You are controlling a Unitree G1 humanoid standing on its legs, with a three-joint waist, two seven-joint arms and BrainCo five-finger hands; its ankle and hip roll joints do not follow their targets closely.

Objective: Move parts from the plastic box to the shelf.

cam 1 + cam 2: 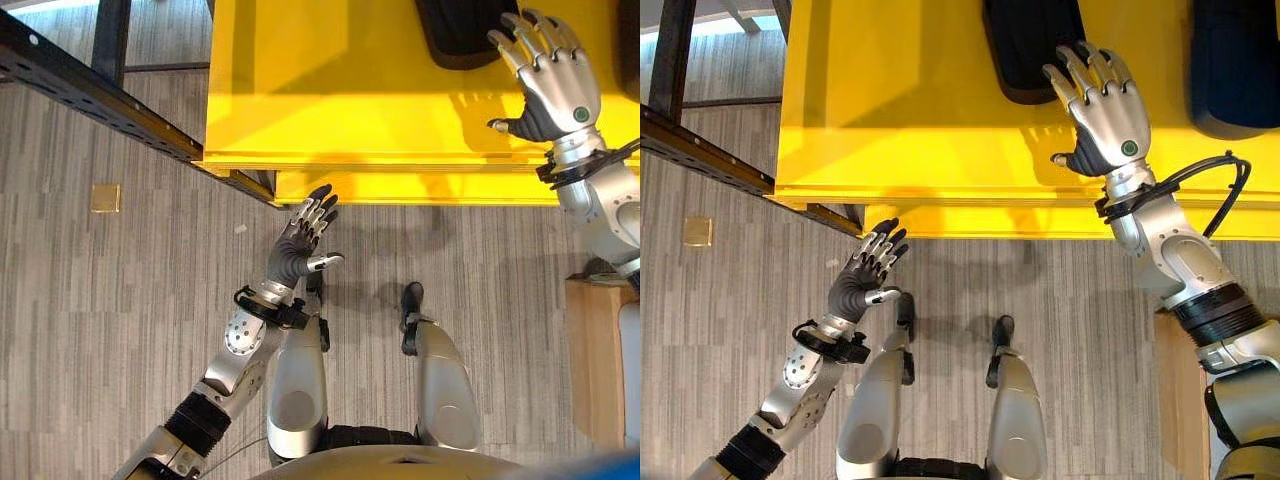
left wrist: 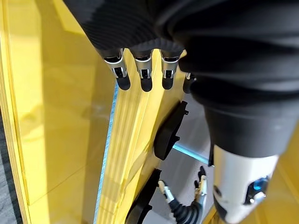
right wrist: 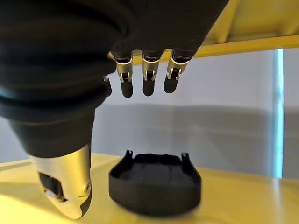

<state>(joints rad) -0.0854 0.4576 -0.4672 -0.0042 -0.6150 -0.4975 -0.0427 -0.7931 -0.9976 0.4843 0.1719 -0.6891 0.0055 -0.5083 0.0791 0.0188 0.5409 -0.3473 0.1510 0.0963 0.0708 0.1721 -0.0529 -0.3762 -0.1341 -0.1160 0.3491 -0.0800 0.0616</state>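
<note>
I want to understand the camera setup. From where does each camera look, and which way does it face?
Left eye view: on the head, looking down at the yellow box; both hands show.
Right eye view: same scene, slightly shifted; right hand open over a black part.
Left wrist view: along the open left hand toward the box side.
Right wrist view: along the right hand at the same black part; both eye views share it.

Two black parts point(image 1: 1030, 45) point(image 1: 1232, 65) lie on one yellow shelf point(image 1: 920, 100); two robot hands point(image 1: 1108, 105) point(image 1: 862, 275) show.
</note>
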